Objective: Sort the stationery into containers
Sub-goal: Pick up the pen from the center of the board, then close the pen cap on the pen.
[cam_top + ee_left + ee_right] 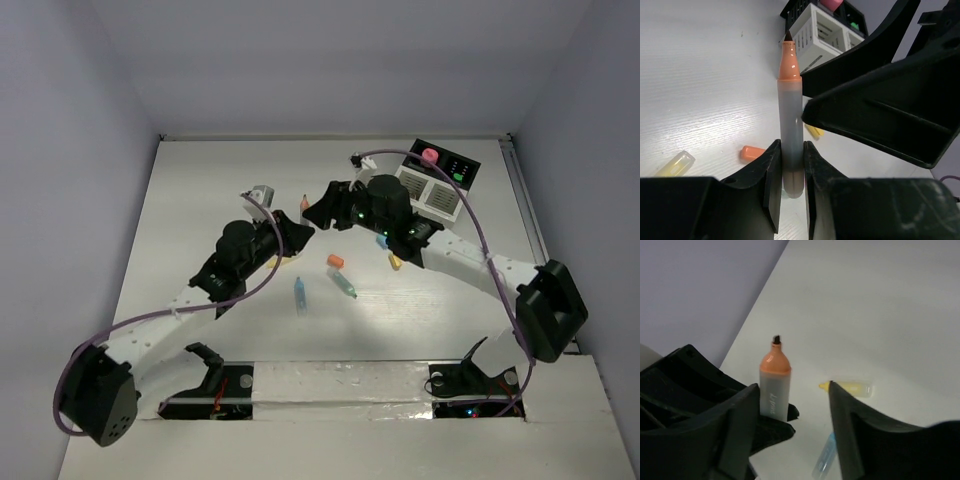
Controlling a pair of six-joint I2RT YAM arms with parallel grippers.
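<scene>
**Uncapped orange highlighter held between the two arms**

We see the left gripper [791,147] clamped on the lower barrel of an orange highlighter [790,105]. The highlighter is uncapped and juts out beyond the gripper, its dark tip pointing up. The right gripper [793,390] faces it with jaws spread wide, holding nothing. One of its fingers [850,107] reaches right up to the barrel; we cannot tell whether they touch. Both grippers meet above mid-table, left of the white slatted box [430,197], which is joined to a black box [458,168]. A pink cap [430,156] shows at the boxes' far side. On the table [200,200] near the grippers lie an orange cap [336,261], a blue pen [299,295], a greenish pen [346,286] and a yellow pen [852,388].
</scene>
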